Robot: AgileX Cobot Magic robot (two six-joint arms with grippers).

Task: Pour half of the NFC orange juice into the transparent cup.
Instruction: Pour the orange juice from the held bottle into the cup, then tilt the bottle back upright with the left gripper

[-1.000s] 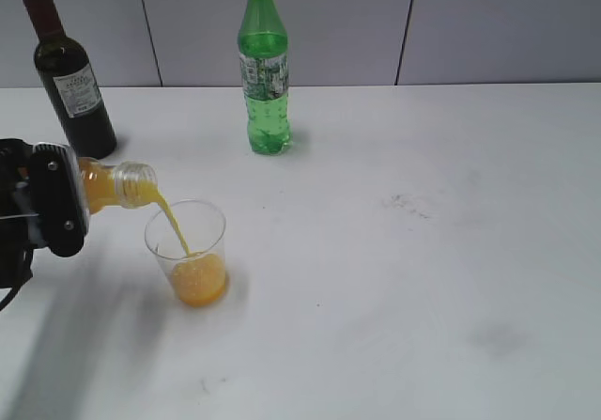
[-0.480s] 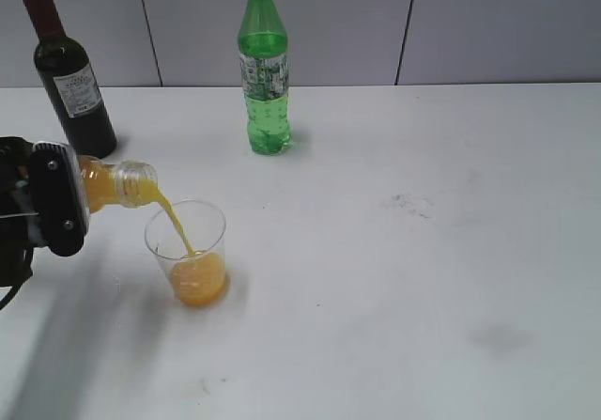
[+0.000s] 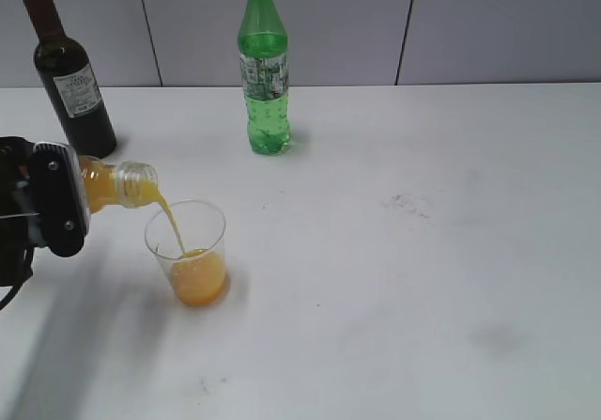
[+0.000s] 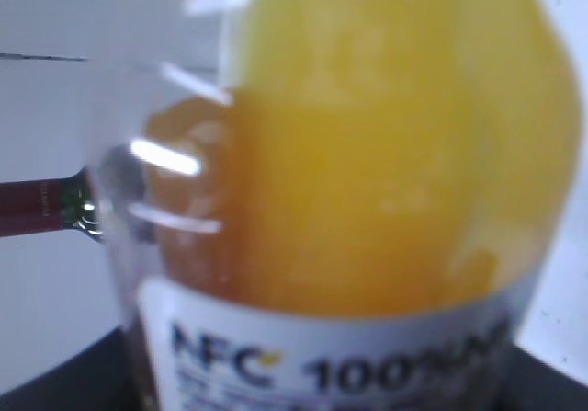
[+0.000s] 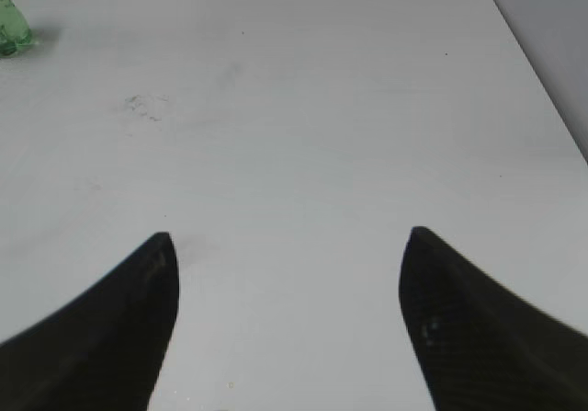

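Juice bottle (image 3: pixel 117 182) lies near horizontal above the worktop (image 3: pixel 394 279), long axis running left to right in the exterior view, open neck pointing right and dipped slightly over the near-left rim of the cup (image 3: pixel 187 252). Thin orange stream falls from the mouth into the cup. Left hand (image 3: pixel 52 199) clamped on the bottle's body; black housing hides the label end from outside. Left wrist view, blurred: clear plastic, opaque orange juice, white label (image 4: pixel 322 360) with dark "NFC 100%" print.

Cup: clear, tapering to a narrower base, upright on the worktop at front left, juice filling about its lower third.

Wine bottle (image 3: pixel 70 72): dark glass, red capsule, white label, upright at back left, near the wall. Green bottle (image 3: pixel 266 68): translucent plastic, yellow cap, upright at the back, left of centre, well apart from the cup.

Right hand (image 5: pixel 289 314): two dark, matt tapered fingers (image 5: pixel 119 324) wide apart, nothing between them, above bare worktop.

Worktop white, smooth, with faint grey scuffs (image 3: pixel 408 204) right of centre. Centre and right side open. Right wrist view shows the worktop's far right edge (image 5: pixel 533 62).
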